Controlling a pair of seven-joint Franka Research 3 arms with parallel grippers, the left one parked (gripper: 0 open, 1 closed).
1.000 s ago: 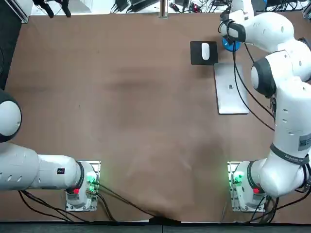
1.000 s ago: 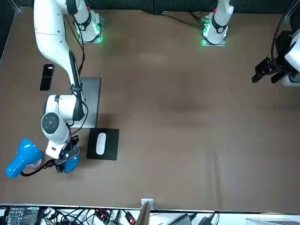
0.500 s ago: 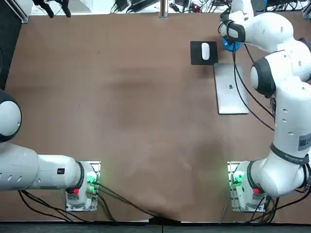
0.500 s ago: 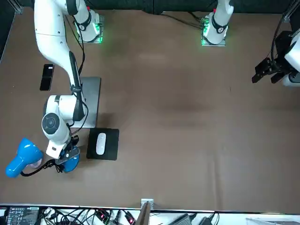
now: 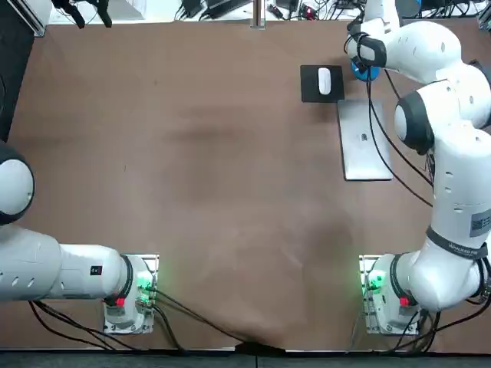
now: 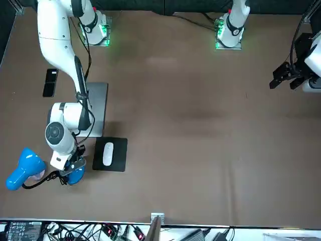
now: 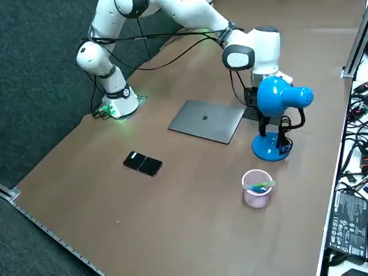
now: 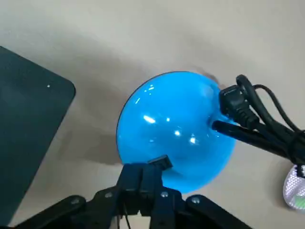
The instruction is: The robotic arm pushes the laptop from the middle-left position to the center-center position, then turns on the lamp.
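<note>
Fingers [image 8: 132,180] of the right gripper [image 8: 144,172] sat pinched together, tips on the base of the blue lamp [image 8: 176,121]; the laptop [image 5: 365,139] lay closed on the tabletop [image 5: 192,153] nearby.

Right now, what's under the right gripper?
The right gripper, fingers shut, sits over the lamp's blue base, beside the black cord. The spot on the base beneath the fingers is covered and cannot be seen.

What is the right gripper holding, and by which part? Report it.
Nothing is held. The right gripper has its jaws closed together with nothing between them, its tips at the top of the blue lamp base.
</note>
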